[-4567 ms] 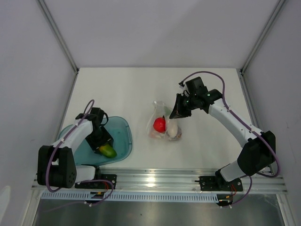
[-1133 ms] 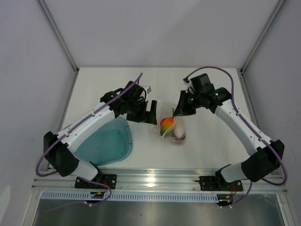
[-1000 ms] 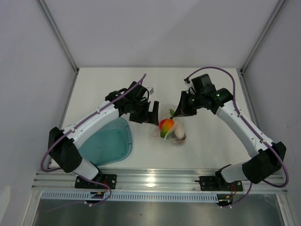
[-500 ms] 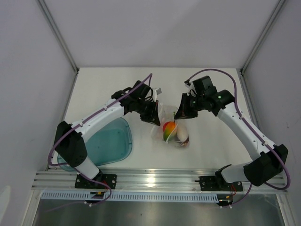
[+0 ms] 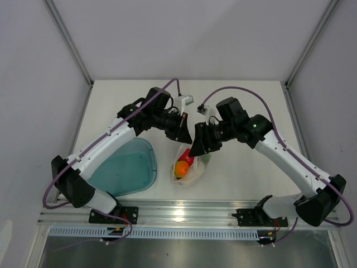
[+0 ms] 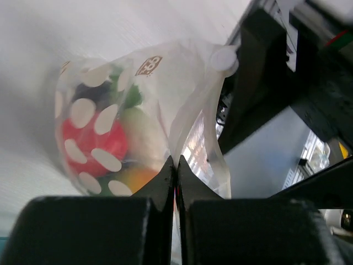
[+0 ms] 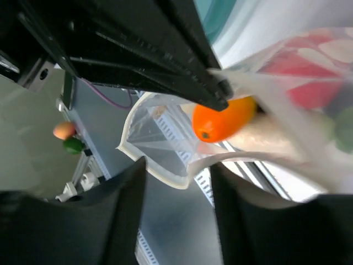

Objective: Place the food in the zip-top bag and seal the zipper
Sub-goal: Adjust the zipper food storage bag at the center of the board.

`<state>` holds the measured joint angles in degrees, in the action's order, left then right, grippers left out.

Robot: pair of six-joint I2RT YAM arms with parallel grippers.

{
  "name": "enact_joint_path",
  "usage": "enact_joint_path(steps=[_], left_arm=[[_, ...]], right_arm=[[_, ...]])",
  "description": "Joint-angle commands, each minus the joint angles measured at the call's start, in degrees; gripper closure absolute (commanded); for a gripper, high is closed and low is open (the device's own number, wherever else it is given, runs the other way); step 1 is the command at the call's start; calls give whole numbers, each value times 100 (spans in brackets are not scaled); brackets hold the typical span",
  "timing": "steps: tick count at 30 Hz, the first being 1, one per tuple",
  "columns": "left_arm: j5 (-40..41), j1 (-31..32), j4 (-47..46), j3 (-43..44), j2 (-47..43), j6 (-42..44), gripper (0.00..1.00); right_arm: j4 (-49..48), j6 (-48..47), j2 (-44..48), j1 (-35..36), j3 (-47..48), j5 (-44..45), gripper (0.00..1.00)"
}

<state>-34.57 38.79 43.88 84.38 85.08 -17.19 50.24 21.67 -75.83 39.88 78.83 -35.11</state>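
The zip-top bag [image 5: 191, 174] hangs tilted just above the table, between the two arms. Through its clear, white-dotted wall [image 6: 110, 110] the food shows: a red fruit [image 6: 91, 143], an orange piece [image 7: 223, 118] and green bits. My left gripper [image 5: 183, 135] is shut on the bag's upper edge, its jaws [image 6: 176, 165] pinching the plastic. My right gripper [image 5: 196, 149] is next to it. Its fingers stand apart, and the curled mouth edge with the zipper [image 7: 160, 175] lies loose between them.
The teal tray [image 5: 128, 167] lies at the front left, close to the bag. The aluminium rail [image 5: 189, 211] with both arm bases runs along the near edge. Grey walls close in the left, right and back sides.
My left gripper closed on the bag's edge and lifted it. My right gripper let go, opened and moved to the left. The food slid lower in the bag.
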Motion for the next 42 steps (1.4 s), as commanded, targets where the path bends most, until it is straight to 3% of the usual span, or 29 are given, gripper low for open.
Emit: enact_joint_path(steps=[1,3,5,14,18,22,35,42], left_arm=[[-689,-116,112,97,-167,673,99],[-893,-222,68,-97,-167,717,99],[-1183,-301,-2,-202,-158,717,100],[-1615,-494,-72,-563,-53,744,99],[-1597,-539,-81,-642,-105,717,99],[-1413,-539,-81,-554,-176,621,99],[-885,-539,-187,-440,-422,374,99],[-885,-539,-248,-431,-422,269,100]], right_arm=[[-322,-216,323,-24,203,-137,43],[-339,-347,367,-59,291,-31,32],[-427,-392,429,-234,318,135,29],[-427,-365,333,-1437,247,593,29],[-541,-129,87,-1799,142,321,35],[-743,520,-221,-1817,194,-82,44],[-550,2050,-476,-1527,423,-84,36],[-235,2289,-695,-1457,888,119,36]])
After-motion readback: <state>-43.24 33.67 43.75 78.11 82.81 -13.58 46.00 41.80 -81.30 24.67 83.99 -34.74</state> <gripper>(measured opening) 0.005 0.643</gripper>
